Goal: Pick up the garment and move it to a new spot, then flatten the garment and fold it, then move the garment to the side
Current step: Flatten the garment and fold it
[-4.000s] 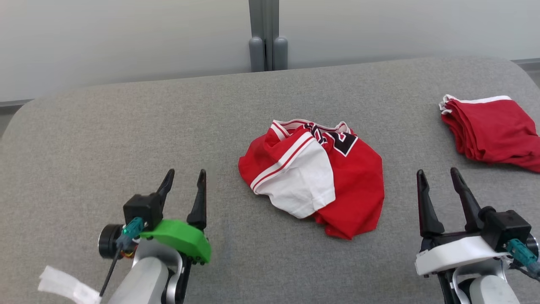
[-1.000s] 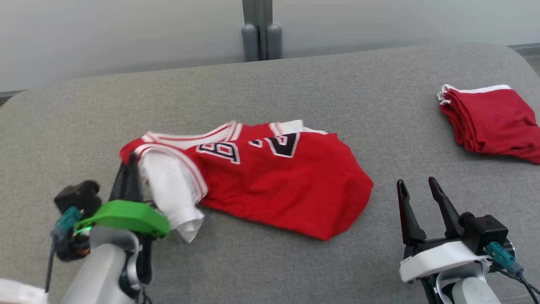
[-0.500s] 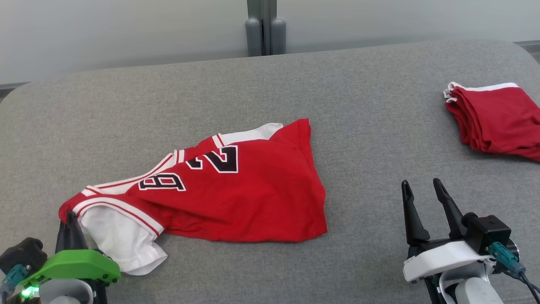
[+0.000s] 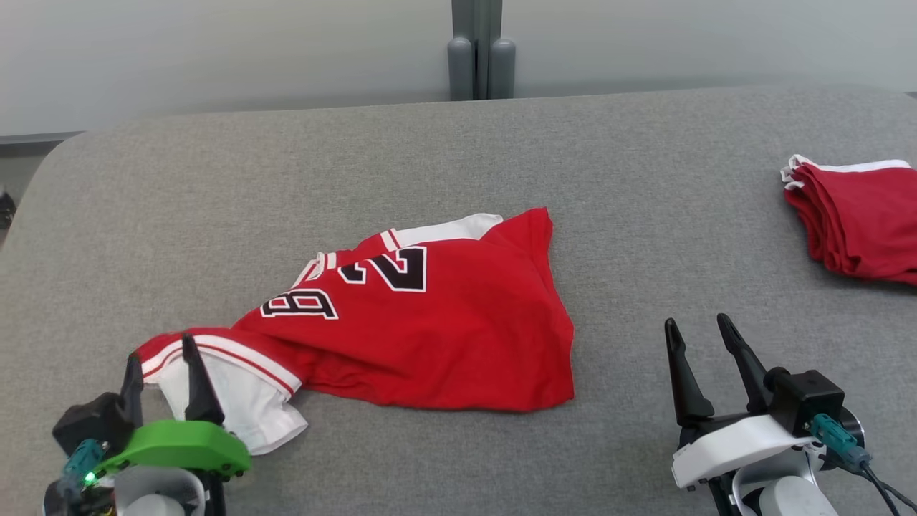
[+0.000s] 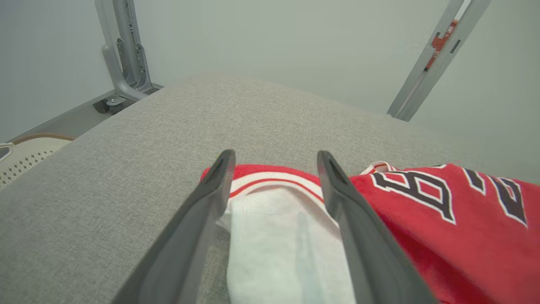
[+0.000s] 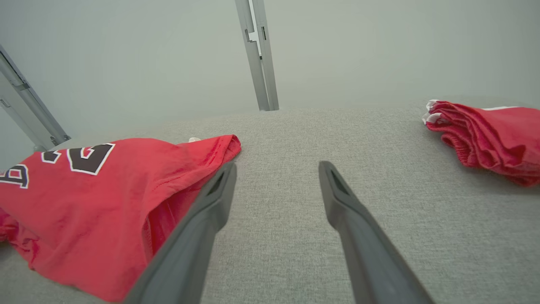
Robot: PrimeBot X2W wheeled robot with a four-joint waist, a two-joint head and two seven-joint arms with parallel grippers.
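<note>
Basket-like thing [image 5: 25,158], pale and perforated, peeks in at the far left edge of the left wrist view, off the edge of the table; what it holds I cannot tell. Next along, the left gripper [image 4: 160,351] sits low at the near left of the grey fabric-covered table [image 4: 358,158]; its jaws stand wide apart and grip nothing; the two dark fingers [image 5: 198,219] straddle the white sleeve [image 4: 243,408] of the jersey, though whether they touch the cloth I cannot say.

The red jersey [image 4: 444,344] lies spread on the table from that sleeve towards the centre, rumpled rather than flat, with red-and-white striped trim at the armhole; it carries black characters outlined in white [image 4: 390,271]; one reads as a 2, the other could be an 8 or a B; no brand mark is legible.

Right of the jersey and clear of it, the right gripper [image 4: 696,322] hovers with its jaws wide open and empty; only grey table shows between its fingers in its wrist view. Farthest right, well apart, a folded stack of red garments [image 4: 860,215] with white edging rests by the table's edge.
</note>
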